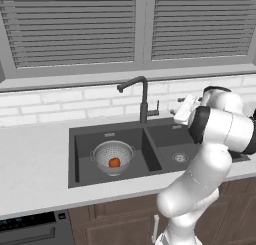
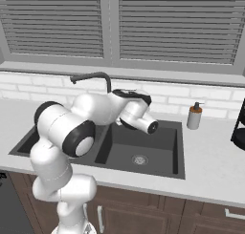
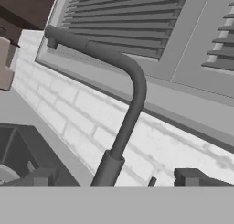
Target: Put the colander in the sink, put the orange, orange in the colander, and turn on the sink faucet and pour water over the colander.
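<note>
The open, empty pincer is pointing at the tall dark grey bent-spout faucet, just right of it above the dark grey double-basin sink. The step seems to be turning on the water: the fingers should be closing around the small side lever, nudging gently. The round silver perforated colander is sitting in the basin left of the faucet. Counting: one colander, one faucet, one small orange fruit visible inside; a second may be hiding.
</note>
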Available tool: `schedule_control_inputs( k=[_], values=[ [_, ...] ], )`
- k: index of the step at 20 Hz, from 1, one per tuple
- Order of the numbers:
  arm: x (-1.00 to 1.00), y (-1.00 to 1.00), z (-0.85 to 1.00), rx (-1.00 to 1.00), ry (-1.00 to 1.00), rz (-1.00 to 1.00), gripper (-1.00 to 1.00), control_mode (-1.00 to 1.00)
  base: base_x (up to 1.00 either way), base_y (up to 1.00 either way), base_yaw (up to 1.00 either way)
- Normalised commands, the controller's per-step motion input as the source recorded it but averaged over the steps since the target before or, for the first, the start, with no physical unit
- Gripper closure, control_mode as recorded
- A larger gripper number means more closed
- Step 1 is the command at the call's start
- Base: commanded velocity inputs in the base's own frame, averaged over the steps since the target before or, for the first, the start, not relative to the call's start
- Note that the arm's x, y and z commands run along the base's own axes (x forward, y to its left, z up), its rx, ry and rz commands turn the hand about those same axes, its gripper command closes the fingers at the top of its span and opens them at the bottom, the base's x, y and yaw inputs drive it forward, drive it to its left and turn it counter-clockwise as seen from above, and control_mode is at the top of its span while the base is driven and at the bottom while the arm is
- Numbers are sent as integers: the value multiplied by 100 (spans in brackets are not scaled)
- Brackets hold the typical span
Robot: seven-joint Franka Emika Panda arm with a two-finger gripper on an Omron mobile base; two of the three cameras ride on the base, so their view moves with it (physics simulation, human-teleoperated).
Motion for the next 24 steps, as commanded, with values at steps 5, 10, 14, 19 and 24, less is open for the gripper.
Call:
schedule_control_inputs(
  k=[5, 10, 14, 19, 24],
  values=[
    [28, 4, -20, 0, 0, -3, -100, -100, 0, 0, 0],
    [22, 5, -17, 0, 0, -7, -100, -100, 0, 0, 0],
    [26, 6, -12, 0, 2, -7, -100, -100, 0, 0, 0],
    [25, 11, -4, 0, 6, -3, -100, -100, 0, 0, 0],
    [14, 2, 0, 0, 13, 0, -100, -100, 0, 0, 0]
  ],
)
